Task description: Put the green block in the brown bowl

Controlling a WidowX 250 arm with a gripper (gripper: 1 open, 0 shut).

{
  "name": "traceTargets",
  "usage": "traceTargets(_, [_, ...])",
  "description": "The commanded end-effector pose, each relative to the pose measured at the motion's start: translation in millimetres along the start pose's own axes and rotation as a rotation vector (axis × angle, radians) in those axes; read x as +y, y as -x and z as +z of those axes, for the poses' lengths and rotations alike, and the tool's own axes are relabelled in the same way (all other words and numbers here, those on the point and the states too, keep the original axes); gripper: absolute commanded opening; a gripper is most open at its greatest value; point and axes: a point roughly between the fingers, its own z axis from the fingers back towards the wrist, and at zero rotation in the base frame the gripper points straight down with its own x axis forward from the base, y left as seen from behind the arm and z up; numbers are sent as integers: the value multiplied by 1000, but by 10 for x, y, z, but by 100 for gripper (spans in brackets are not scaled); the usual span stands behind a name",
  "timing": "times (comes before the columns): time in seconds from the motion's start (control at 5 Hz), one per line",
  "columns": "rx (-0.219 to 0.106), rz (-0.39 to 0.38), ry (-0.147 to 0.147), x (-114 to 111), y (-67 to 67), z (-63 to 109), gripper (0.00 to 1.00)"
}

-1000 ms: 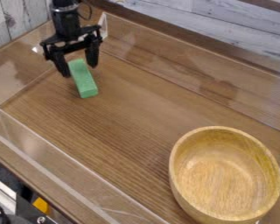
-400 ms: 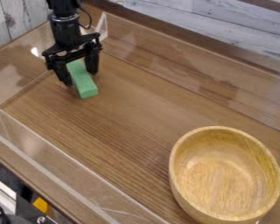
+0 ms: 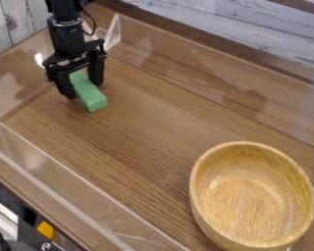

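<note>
Black tool (image 3: 74,76) is pointing straight down over the green block (image 3: 90,96) at the upper left of the surface (image 3: 146,127), its two dark fingers (image 3: 59,82) standing wide apart and straddling the block's far end; whether the pads are touching the block cannot be told, and the block is lying flat on the wood rather than being lifted.

One green block is showing: a small matte bar, plain and bright, rectangular with squared ends; its long axis is running diagonally, from the tool at the upper left down toward the lower right, so its near end is pointing roughly toward the middle of the surface; its far end is sitting hidden between the fingers.

Wood-grain laminate is making up the surface, mid-brown with fine straight streaks running along its length and a faint sheen; clear low walls (image 3: 68,206) are edging it, catching pale glints along the near side and the left.

One brown bowl (image 3: 253,197) is sitting at the lower right corner, well apart from the block; it is large, round and light in tone, with visible grain rings inside, a thick rim and nothing in it.
</note>
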Motion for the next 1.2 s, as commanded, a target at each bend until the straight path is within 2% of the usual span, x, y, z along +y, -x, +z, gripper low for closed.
traceTargets(0.0, [-68, 15, 62, -51, 8, 289, 0])
traceTargets(0.2, [-78, 6, 56, -61, 92, 245, 100])
traceTargets(0.4, [-86, -4, 52, -74, 172, 207, 100])
traceTargets(0.8, [-93, 201, 59, -153, 279, 284, 100])
traceTargets(1.0, [-102, 174, 55, -139, 158, 227, 100])
